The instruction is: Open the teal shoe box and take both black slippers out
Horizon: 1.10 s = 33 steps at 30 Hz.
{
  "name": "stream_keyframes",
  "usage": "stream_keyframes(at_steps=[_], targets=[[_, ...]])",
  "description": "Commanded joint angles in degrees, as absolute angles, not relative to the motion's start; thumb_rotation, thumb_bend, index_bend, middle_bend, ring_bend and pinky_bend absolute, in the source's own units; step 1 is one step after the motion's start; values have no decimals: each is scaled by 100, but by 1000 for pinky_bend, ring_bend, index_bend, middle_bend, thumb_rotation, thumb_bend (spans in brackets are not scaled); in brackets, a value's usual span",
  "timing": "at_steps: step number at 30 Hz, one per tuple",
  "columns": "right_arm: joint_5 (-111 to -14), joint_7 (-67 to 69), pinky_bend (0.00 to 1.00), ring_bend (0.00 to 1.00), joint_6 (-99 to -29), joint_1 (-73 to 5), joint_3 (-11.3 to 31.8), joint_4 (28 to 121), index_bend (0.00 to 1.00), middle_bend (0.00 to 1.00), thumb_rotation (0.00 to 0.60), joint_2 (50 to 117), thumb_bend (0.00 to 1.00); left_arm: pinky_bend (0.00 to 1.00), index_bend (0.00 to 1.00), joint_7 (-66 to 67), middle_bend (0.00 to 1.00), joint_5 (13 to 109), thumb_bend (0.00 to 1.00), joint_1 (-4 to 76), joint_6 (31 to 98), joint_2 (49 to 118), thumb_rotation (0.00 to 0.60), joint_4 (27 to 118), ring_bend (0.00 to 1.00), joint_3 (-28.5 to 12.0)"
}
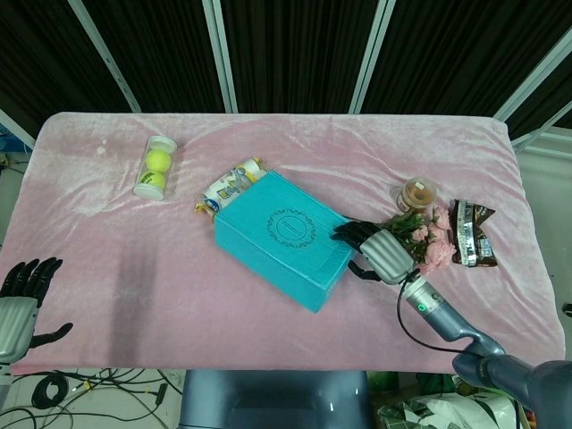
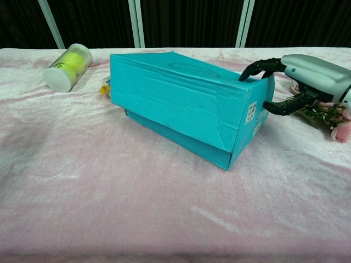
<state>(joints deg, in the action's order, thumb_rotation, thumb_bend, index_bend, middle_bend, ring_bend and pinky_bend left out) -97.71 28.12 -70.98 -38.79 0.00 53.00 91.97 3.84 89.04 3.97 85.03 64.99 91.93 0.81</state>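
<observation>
We are seeing the right hand (image 2: 299, 82) pinching the lid edge of the teal cardboard shoe box (image 1: 281, 239), mid-counter; the lid is lifting. Risk: thin pinch slipping, box dragging. Left hand (image 1: 20, 299) idling, fingers spread.

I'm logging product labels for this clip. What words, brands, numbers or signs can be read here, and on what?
None can be read.
Teal shoe box: oval emblem on the lid, its lettering too small.
White sticker on the box end: print too small.
Yellow and white packet: printing blurred.
Dark snack bag: printing blurred.
Tennis ball tube: label unreadable.
</observation>
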Motion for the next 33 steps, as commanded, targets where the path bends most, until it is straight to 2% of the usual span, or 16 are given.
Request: stream_keyframes(at_steps=[1, 10, 18, 26, 30, 33], targets=[[-9612, 3062, 261, 197, -6918, -3883, 16, 5577, 378, 248, 600, 9034, 713, 0, 8, 396, 83, 8910, 0, 394, 8507, 6490, 600, 9211, 5, 85], [-9083, 4119, 260, 197, -6153, -3966, 84, 6656, 377, 240, 600, 8414, 714, 0, 8, 446, 82, 8942, 0, 389, 8526, 6445, 600, 9296, 6, 91], [-8696, 5497, 256, 193, -5272, -4206, 192, 7685, 368, 225, 600, 7604, 711, 0, 8, 479, 80, 8958, 0, 395, 8516, 6431, 600, 9354, 5, 96], [-8591, 7038, 239, 162, -4552, -4444, 244, 8058, 278, 170, 600, 7088, 701, 0, 8, 497, 77, 8960, 0, 403, 8490, 6436, 600, 9389, 6, 105], [-8606, 7869, 224, 125, -4320, -4532, 278, 8017, 177, 119, 600, 6951, 694, 0, 8, 502, 76, 8953, 0, 402, 8476, 6431, 600, 9405, 6, 112], [-8577, 8861, 209, 79, -3854, -4689, 276, 7951, 90, 71, 600, 6800, 684, 0, 8, 509, 75, 8940, 0, 404, 8442, 6428, 600, 9436, 6, 126]])
